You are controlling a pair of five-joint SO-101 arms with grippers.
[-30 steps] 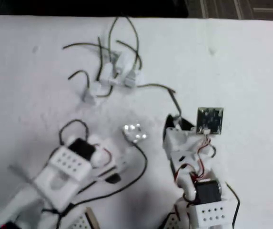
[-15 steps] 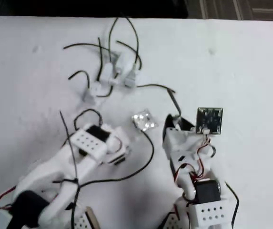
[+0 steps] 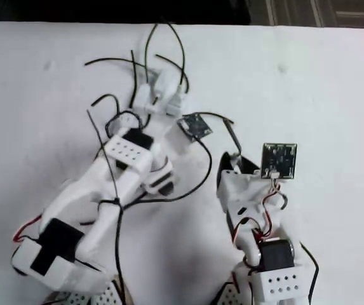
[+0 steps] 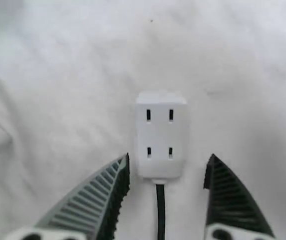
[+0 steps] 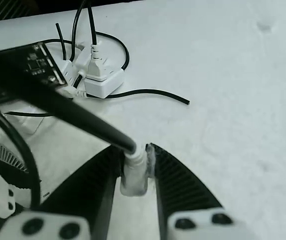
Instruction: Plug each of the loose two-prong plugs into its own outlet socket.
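What you have around the job: a white worktop and the room's edge beyond it.
Your worktop [image 3: 334,95] is white with a soft, faintly mottled surface, and it runs to both side edges of the high view. You can make out two shallow dimples in it near the far side, one towards the left [image 3: 47,65] and one towards the right [image 3: 282,68], well apart. Beyond the far edge lies a dark strip [image 3: 105,9], and at its right end you see a grey-brown patch of banded flooring [image 3: 315,11]. From the left wrist view a tiny dark speck [image 4: 151,21] sits on the white surface.

Two arms [image 3: 102,187] [image 3: 245,197], two grippers [image 4: 165,172] [image 5: 135,167], one held plug [image 5: 134,177], at least two outlets [image 4: 160,142] [image 5: 104,83].
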